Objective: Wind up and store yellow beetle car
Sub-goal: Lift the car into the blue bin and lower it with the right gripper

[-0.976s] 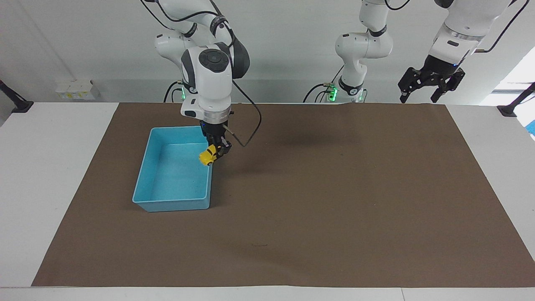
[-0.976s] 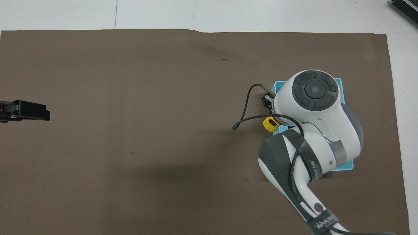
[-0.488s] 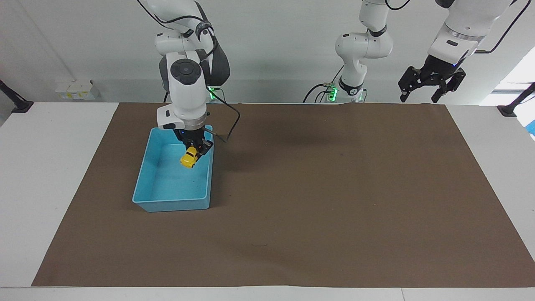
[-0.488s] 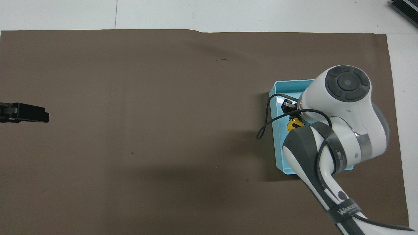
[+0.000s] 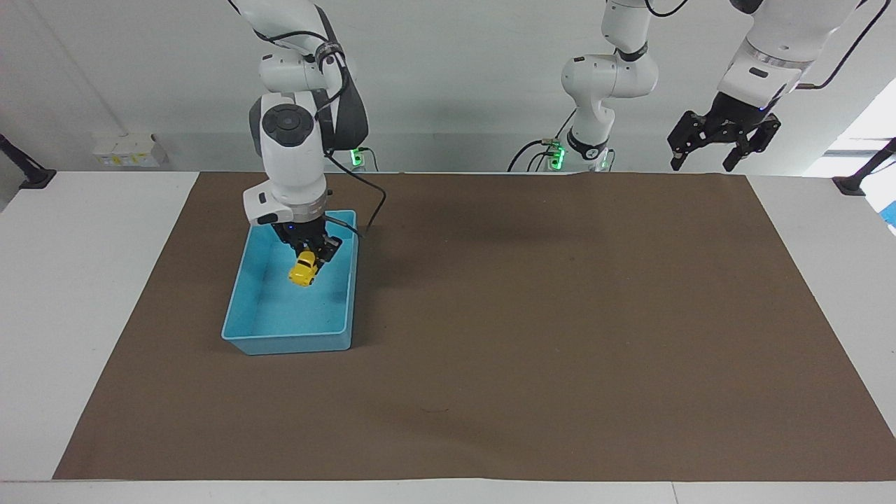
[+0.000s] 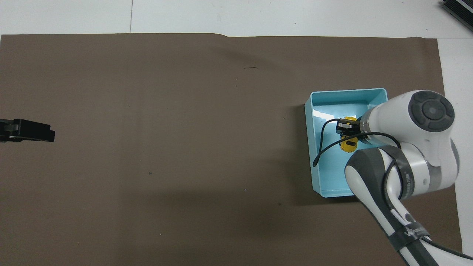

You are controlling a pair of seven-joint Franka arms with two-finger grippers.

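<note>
White wall stands at the robots' end of a white counter (image 5: 91,294), which carries a broad brown mat (image 5: 560,315). Seen from the facing camera, a blue bin (image 5: 241,269) sits on the mat toward the right arm's end of the counter. The right hand (image 5: 308,253) hangs over the bin's inside, its fingers clamped on the yellow beetle car (image 5: 302,269), which is tilted nose-down in the air above the bin floor. A black cable (image 5: 371,203) loops from the wrist over the bin's rim. The left arm waits with its left hand (image 5: 721,143) raised high over the mat, fingers spread wide and holding nothing. Green lights glow at both arm bases, and a small white box (image 5: 126,150) with yellow marks sits by the wall; any writing on it cannot be read.

From the overhead camera, the same brown mat (image 6: 166,129) fills the picture. The blue bin (image 6: 308,147) lies under the right arm, whose white joint covers part of it. The right hand (image 6: 348,132) shows over the bin's middle with the yellow beetle car (image 6: 348,145) partly hidden beneath it. A dark band on the right arm bears white lettering (image 6: 412,232), perhaps beginning "WAN", though only part shows. The left hand (image 6: 29,130) pokes in at the picture's edge over the mat as a black block.
</note>
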